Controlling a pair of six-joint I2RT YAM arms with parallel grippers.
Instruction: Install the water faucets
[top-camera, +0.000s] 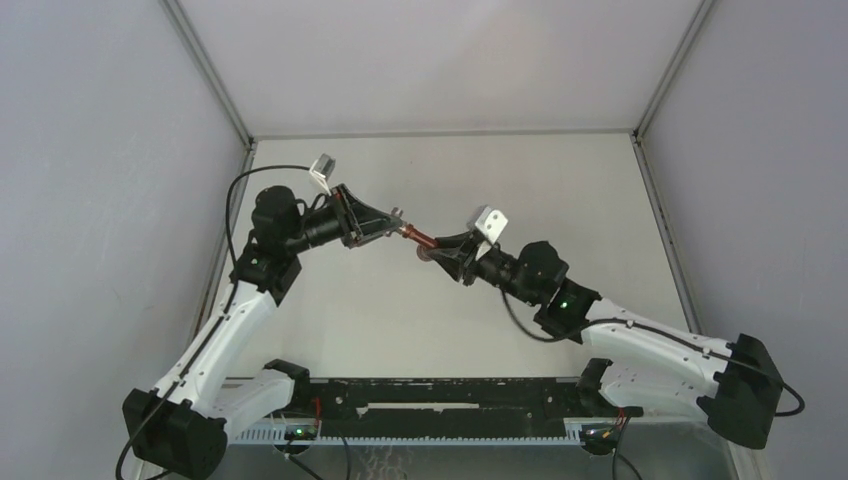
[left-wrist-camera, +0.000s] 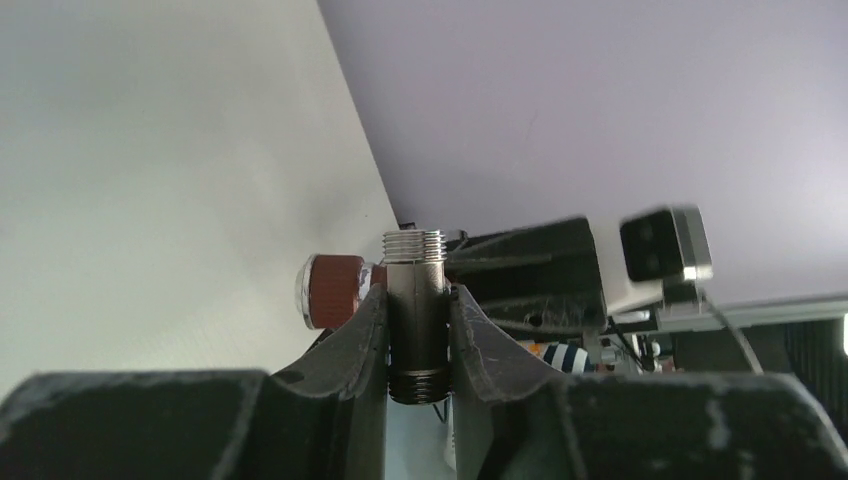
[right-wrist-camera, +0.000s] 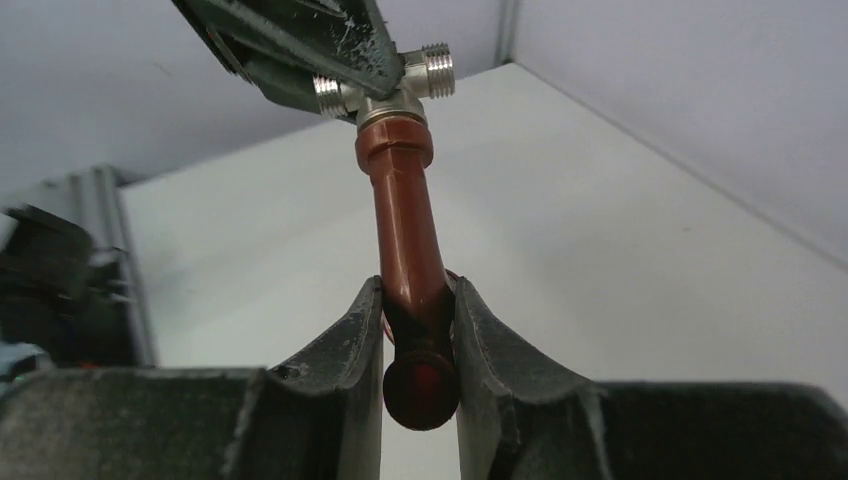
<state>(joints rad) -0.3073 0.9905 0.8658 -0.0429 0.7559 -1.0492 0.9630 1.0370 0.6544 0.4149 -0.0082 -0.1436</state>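
Left gripper (top-camera: 395, 222) opposite right gripper (top-camera: 431, 248), aloft

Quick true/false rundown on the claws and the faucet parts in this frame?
1. The left claw is shut on the silvery fitting. True.
2. The right claw is open and empty. False: it is shut on the reddish-brown pipe.
3. The pipe's far end meets the fitting. True.
4. Both parts lie loose on the table. False: each is gripped, held between the two arms.
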